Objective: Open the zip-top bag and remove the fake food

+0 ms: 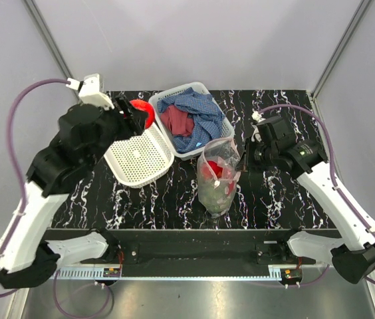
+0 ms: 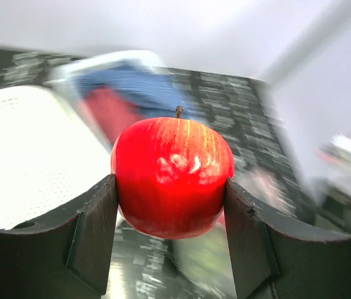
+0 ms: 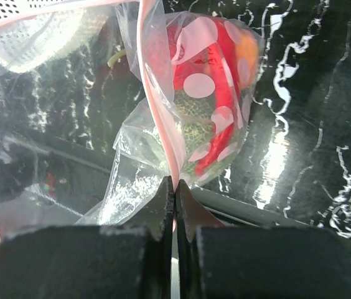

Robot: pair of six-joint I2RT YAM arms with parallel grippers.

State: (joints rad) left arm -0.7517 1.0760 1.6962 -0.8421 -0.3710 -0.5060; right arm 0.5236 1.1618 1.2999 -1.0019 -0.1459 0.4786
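The clear dotted zip-top bag [image 1: 217, 174] stands open in the middle of the table, held up by its rim. My right gripper [image 1: 243, 158] is shut on the bag's pink zip edge [image 3: 163, 124]; the right wrist view shows its jaws [image 3: 175, 187] pinching it. Red fake food, a slim red chili [image 3: 225, 93] and an orange fruit [image 3: 248, 53] remain inside the bag. My left gripper [image 1: 136, 116] is shut on a red apple [image 2: 172, 177], raised above the far end of the empty white basket [image 1: 137, 154].
A second white basket [image 1: 201, 90] at the back holds blue cloths [image 1: 201, 109] and a red cloth [image 1: 177, 121]. The black marbled table [image 1: 280, 193] has a front rail along its near edge.
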